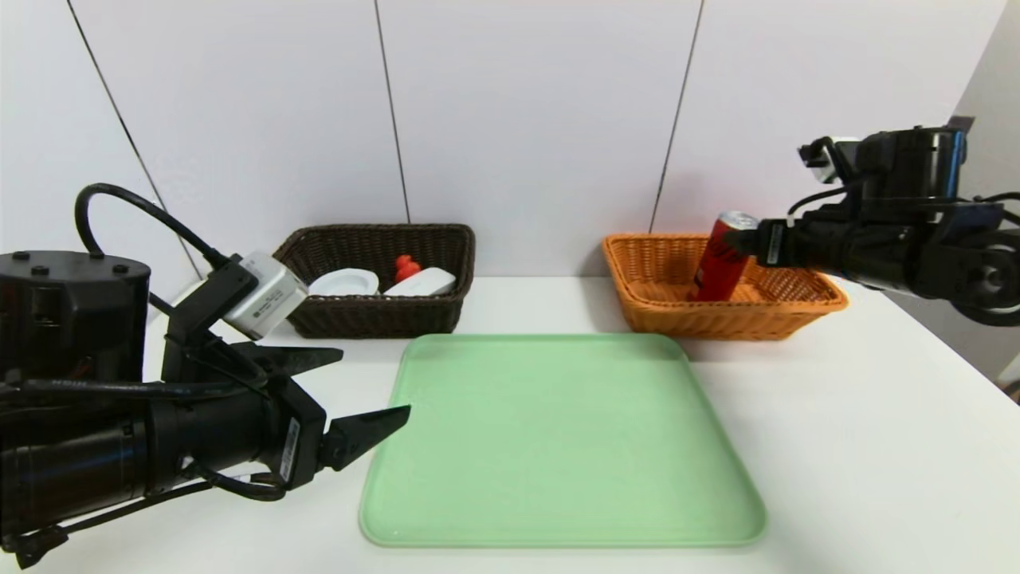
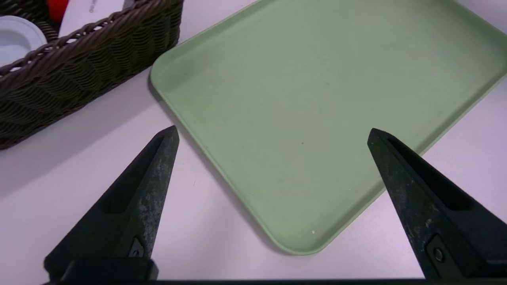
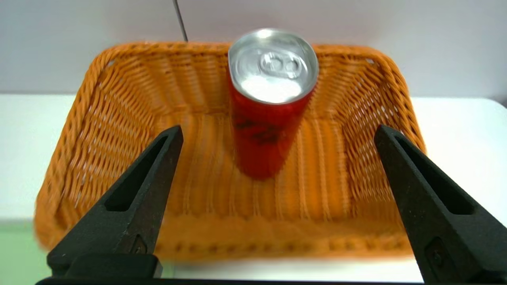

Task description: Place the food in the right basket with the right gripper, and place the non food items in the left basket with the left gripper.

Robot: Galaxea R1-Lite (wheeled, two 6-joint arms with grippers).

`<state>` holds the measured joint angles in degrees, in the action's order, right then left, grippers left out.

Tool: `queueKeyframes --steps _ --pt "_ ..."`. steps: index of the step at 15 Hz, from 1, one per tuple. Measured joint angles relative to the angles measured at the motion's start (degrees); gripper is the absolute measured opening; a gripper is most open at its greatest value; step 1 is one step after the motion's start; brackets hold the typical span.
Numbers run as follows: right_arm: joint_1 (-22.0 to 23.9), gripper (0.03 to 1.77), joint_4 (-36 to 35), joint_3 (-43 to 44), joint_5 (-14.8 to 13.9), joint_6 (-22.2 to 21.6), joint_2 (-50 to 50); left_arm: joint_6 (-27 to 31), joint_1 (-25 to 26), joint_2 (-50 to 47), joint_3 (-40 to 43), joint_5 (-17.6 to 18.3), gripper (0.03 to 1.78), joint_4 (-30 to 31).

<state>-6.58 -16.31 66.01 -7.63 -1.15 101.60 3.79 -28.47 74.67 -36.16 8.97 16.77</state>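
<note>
The red can (image 1: pixel 721 259) stands in the orange right basket (image 1: pixel 661 307), leaning a little toward my right gripper (image 1: pixel 743 241). That gripper hovers at the can's top, open. In the right wrist view the can (image 3: pixel 269 118) sits beyond the spread fingers (image 3: pixel 154 170) and touches neither of them. The dark left basket (image 1: pixel 374 319) holds the red duck (image 1: pixel 406 267), the white disc (image 1: pixel 344 282) and the white box (image 1: pixel 422 281). My left gripper (image 1: pixel 373 383) is open and empty, low over the near left corner of the green tray.
A green tray (image 1: pixel 558 438) with nothing on it lies in the middle of the white table, between and in front of the two baskets. The wall stands right behind the baskets. The table's right edge runs close to the orange basket.
</note>
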Motion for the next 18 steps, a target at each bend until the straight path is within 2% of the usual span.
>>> queueKeyframes --steps 4,7,9,11,14,16,18 --pt "0.0 1.68 12.4 -2.8 0.0 -0.1 -11.2 -0.1 2.4 -4.0 -0.1 -3.2 1.69 -1.0" --pt "-0.5 1.69 20.2 -5.8 -0.3 -0.1 -21.0 -0.1 3.3 -7.9 -1.7 -10.8 1.69 -5.7" --pt "-0.6 1.69 24.0 -8.6 -0.6 0.4 -27.9 -0.1 5.6 -9.3 -3.2 -15.6 1.69 -8.7" --pt "-0.6 1.69 27.4 -11.1 -0.8 0.9 -34.4 -0.2 8.4 -9.8 -5.5 -17.8 1.69 -10.1" --pt "-0.6 1.69 32.1 -13.9 -1.0 1.7 -43.8 -0.3 9.9 -11.2 -8.2 -22.2 1.69 -14.7" --pt "-0.5 1.69 36.2 -14.7 -1.1 2.1 -49.9 -0.3 10.1 -13.4 -7.7 -25.0 1.69 -15.0" --pt "-0.2 1.69 39.9 -15.1 -1.9 3.7 -55.7 0.1 11.2 -16.4 -6.2 -26.4 1.69 -15.2"
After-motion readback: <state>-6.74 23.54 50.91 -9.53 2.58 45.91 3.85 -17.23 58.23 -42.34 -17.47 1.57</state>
